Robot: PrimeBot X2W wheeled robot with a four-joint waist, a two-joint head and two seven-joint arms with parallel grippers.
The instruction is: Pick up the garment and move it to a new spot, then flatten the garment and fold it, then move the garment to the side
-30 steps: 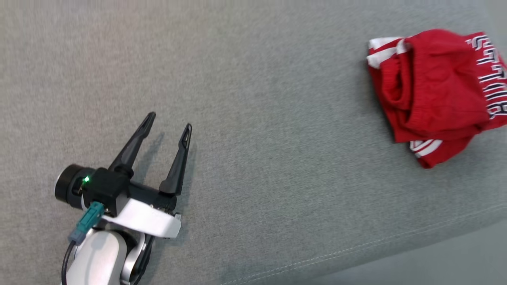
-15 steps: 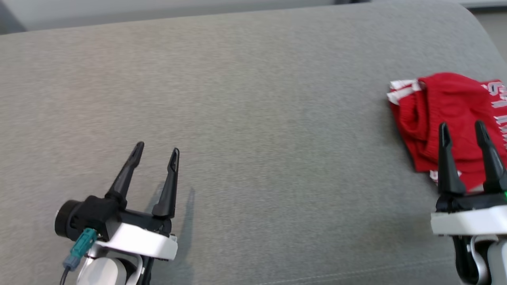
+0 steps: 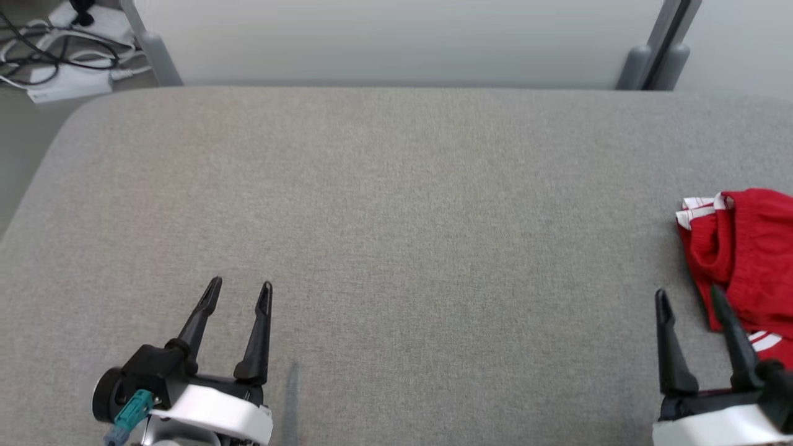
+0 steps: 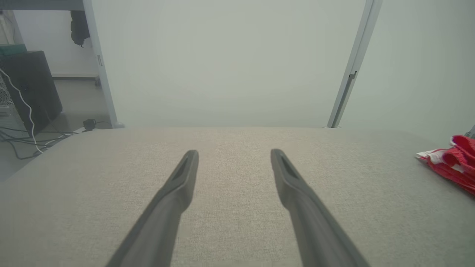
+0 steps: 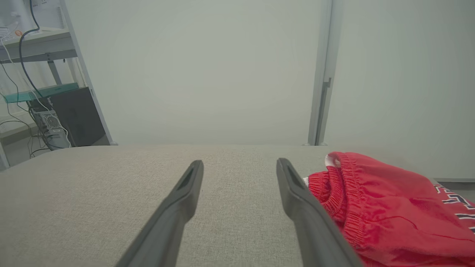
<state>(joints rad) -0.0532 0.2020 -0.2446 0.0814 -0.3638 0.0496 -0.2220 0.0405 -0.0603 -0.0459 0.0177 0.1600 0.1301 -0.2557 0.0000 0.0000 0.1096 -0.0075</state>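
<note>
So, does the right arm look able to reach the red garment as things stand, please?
Probably yes: the right gripper, jaws open, sits just beside the garment, with nothing between them.

Red garment [image 3: 746, 260] lies loosely folded at the cushion's right edge.

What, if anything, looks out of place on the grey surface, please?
The red garment lies loosely folded on the right side of the grey surface, beside the open right gripper. Nothing else stands out.
</note>
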